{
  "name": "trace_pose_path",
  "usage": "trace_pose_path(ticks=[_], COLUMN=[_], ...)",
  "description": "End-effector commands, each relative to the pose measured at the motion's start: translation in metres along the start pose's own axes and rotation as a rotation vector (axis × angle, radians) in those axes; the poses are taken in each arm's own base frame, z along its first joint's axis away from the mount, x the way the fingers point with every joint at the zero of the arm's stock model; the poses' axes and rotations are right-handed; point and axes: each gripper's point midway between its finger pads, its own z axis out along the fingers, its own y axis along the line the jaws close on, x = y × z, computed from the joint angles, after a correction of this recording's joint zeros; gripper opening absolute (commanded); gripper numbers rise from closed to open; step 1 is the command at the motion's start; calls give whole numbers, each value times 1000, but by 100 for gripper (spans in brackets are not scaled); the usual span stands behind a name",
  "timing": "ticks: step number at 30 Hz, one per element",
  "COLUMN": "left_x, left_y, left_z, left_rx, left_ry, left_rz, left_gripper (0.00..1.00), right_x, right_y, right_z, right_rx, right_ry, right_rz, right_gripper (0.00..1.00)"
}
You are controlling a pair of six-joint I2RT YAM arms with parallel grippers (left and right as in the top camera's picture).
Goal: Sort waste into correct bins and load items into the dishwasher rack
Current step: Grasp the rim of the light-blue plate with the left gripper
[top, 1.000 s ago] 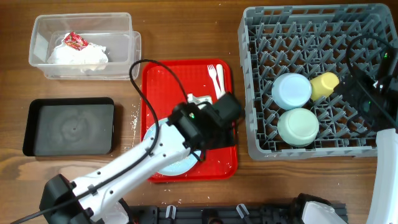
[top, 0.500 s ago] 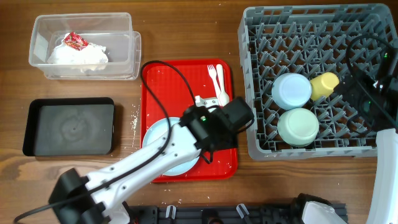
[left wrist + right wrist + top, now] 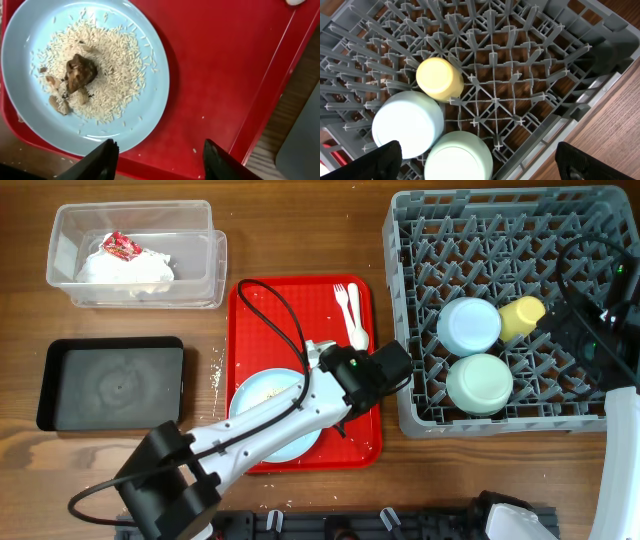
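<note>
Scraps of brown food with pale grains lie on the light blue plate, which sits on the red tray. My left gripper hangs over them, partly open and empty. My right gripper, wide open and empty, is above the dishwasher rack, where the yellow-green cup, light blue bowl and pale green bowl stand close together.

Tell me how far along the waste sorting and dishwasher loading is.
Done: the napkins and wrapper lie in the clear tub; the light blue bowl, pale green bowl and cup sit in the rack. In hand: nothing; the left gripper hangs open over the red tray beside the plate. Left: the rice and brown scraps on the plate, then the plate, fork and spoon.
</note>
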Motion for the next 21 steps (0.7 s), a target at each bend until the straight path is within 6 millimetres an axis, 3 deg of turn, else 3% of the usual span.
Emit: trace_pose_path(ticks=[1, 10, 15, 21], left_x=[-2, -1, -1, -19], left_y=[-4, -7, -9, -2], left_z=[17, 51, 59, 67], left_rx=[-43, -124, -131, -129], left_ry=[-33, -37, -33, 5], left_rz=[-22, -40, -43, -111], left_gripper=[54, 51, 53, 53], right_x=[-4, -4, -4, -4], right_y=[2, 2, 2, 2], right_z=[-1, -1, -1, -1], right_rx=[-10, -10, -10, -11], right_ry=[-4, -4, -4, -4], right_rz=[12, 12, 12, 12], right_gripper=[100, 100, 100, 100])
